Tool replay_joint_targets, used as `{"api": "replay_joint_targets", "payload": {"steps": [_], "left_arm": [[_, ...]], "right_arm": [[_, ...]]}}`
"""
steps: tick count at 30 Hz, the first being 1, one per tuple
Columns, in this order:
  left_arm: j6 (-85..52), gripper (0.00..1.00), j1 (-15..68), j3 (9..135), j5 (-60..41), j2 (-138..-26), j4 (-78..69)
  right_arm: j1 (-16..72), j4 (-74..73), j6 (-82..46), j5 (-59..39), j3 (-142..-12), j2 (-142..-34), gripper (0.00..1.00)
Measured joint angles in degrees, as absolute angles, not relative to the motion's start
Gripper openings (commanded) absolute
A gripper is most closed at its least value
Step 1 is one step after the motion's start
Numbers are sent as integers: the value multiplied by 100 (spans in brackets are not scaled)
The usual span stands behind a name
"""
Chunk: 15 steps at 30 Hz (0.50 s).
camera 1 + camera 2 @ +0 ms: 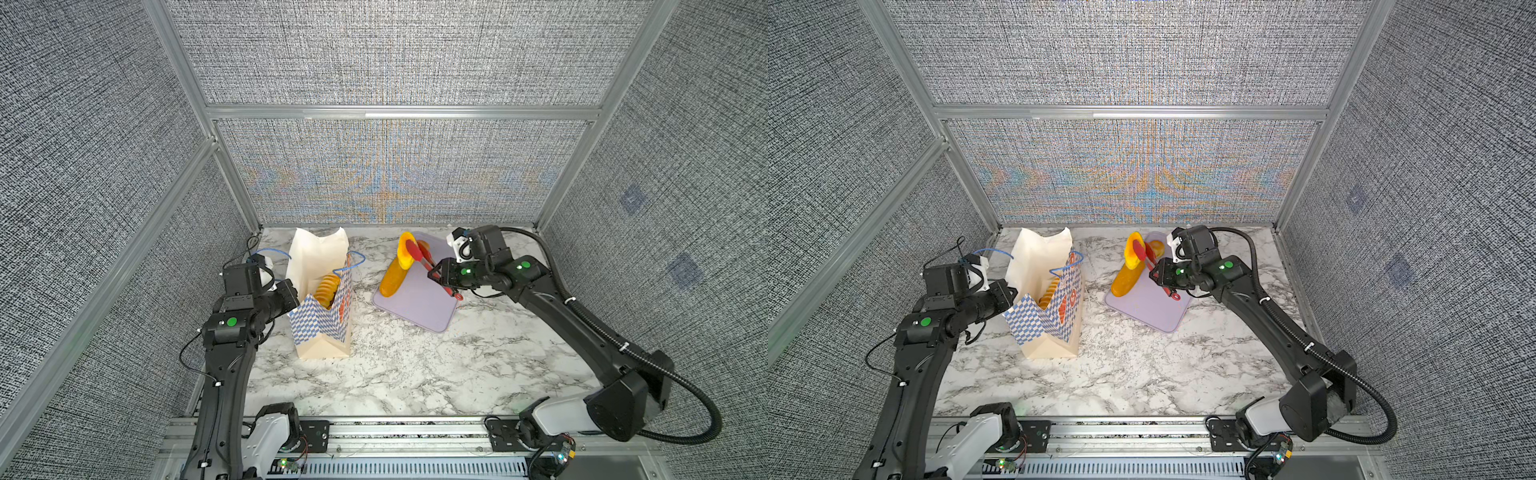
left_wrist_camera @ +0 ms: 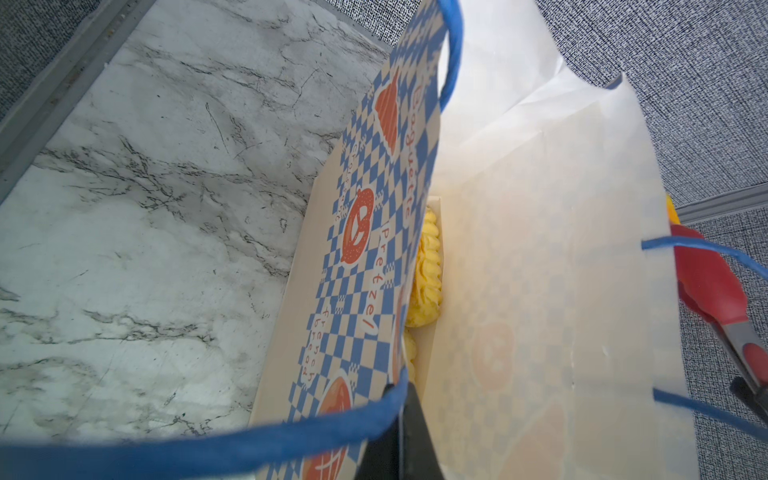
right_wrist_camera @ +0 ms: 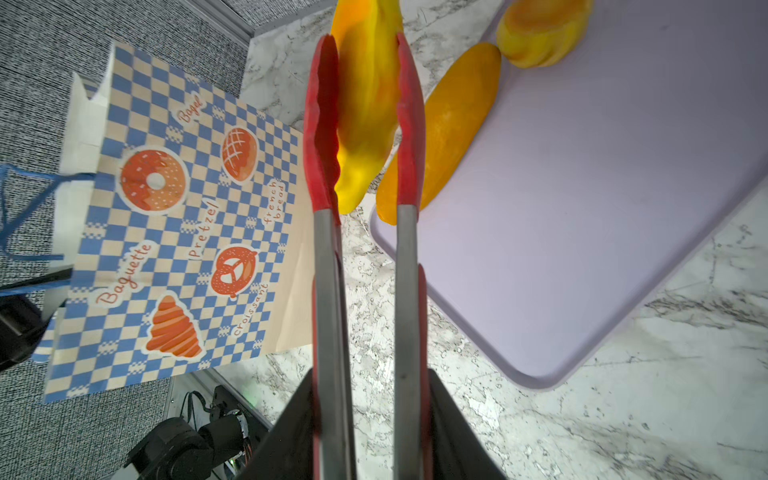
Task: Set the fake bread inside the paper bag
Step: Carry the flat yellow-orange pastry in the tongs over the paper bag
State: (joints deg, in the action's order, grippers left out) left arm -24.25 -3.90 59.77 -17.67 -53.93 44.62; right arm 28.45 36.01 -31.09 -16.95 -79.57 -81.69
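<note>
The paper bag (image 1: 322, 332) stands upright on the marble table (image 1: 415, 365), on the left side in both top views, with its mouth open. The left gripper (image 1: 296, 296) is clenched on the near rim of the bag. In the left wrist view one dark finger (image 2: 409, 432) lies against the inner side of the checkered wall, just under a blue cord handle (image 2: 249, 440). Inside the bag leans a ridged loaf (image 1: 326, 291), pale yellow in the left wrist view (image 2: 428, 270) and touching the printed wall.

To the right of the bag, with a strip of bare marble between them, lies the lavender tray (image 1: 419, 307). The right gripper (image 1: 438, 274) is closed around the steel arms of the red tongs (image 1: 422, 257) - in the right wrist view both arms pass between its fingers (image 3: 299, 424). The red tips of the tongs (image 3: 322, 137) squeeze a yellow loaf (image 3: 365, 104) from both sides (its far end reaches out past the tips). This loaf is held in the air above the far left corner of the tray (image 1: 405, 249).

Two more pieces remain on the tray: a long loaf (image 1: 395, 278) lies along its left edge with one end reaching past the rim, and a round bun (image 3: 540, 29) sits at the far part, just beside the long loaf's far end.
</note>
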Motion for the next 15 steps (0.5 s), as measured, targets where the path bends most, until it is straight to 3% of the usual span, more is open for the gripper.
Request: {"api": "replay_joint_targets", "payload": {"steps": [15], "left_arm": [[-2427,3,-390,5979,-1772,-5395,4462]], "right_arm": [[2845,3253,-3284,-2163,-8554,-8256,39]]}}
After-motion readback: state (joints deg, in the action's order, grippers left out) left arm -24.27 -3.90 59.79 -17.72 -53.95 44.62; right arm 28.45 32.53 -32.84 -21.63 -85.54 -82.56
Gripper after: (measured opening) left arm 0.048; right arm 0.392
